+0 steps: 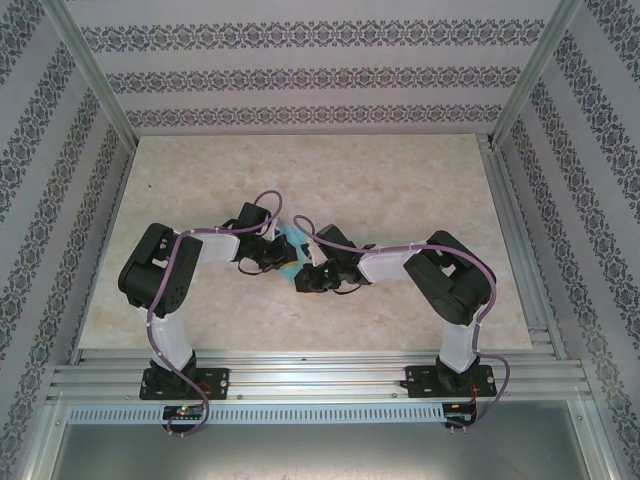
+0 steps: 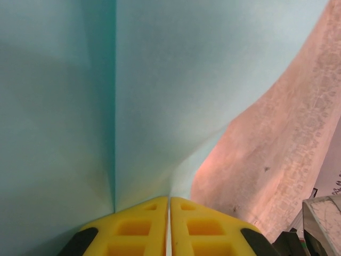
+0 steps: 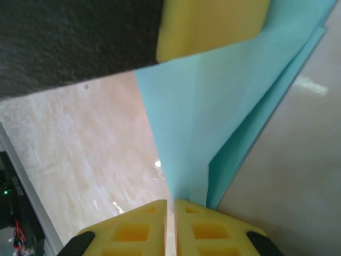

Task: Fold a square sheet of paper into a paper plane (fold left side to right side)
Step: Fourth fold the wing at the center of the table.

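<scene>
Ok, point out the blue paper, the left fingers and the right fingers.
blue paper [image 2: 202, 69], left wrist view, flat panel right of the crease.
left fingers [image 2: 159, 210], left wrist view, tip of one yellow finger.
right fingers [image 3: 157, 213], right wrist view, tip of one yellow finger.

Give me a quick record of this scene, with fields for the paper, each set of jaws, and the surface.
object: turquoise paper, partly folded
location: middle of the marbled table, between the two arms' wrists
crease: one straight fold line runs away from the left jaws in the left wrist view
layers: stacked edges show in the right wrist view
left jaws: shut on the paper
right jaws: shut on the paper's layered edge
overall shape: hard to tell from above, since the arms cover much of it
</scene>
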Robot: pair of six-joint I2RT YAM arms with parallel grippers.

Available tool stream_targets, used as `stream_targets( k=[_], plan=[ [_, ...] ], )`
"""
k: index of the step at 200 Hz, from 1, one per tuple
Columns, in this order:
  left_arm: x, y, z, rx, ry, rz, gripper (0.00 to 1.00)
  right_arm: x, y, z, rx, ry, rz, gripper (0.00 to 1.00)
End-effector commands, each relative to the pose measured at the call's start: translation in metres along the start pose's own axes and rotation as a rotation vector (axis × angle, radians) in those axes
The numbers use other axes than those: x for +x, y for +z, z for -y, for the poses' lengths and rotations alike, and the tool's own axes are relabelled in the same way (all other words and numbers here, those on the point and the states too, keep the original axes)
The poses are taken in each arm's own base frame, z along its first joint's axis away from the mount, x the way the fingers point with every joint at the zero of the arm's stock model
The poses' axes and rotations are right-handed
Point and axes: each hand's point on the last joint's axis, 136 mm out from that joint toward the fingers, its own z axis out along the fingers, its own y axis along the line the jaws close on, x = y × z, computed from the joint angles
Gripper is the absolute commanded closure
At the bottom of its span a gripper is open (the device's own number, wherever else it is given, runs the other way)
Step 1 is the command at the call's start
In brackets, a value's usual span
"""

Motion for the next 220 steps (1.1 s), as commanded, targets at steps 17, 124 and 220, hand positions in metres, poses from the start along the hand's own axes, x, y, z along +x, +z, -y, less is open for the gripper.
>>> stream_targets(
  k=[17,124,220],
  plan=[
    [-0.014,-0.013,0.012,-0.019,0.046,0.025,0.87,0.055,0.013,0.054,0.177,0.138,-0.158,0.87],
    [-0.027,-0.070,0.052,0.087,0.111,0.123,0.87,0.059,0.011,0.064,0.299,0.159,-0.232,0.88],
    [0.014,-0.028,0.040,0.203,0.042,0.028,0.91,0.059,0.014,0.065,0.324,0.153,-0.246,0.88]
  ],
)
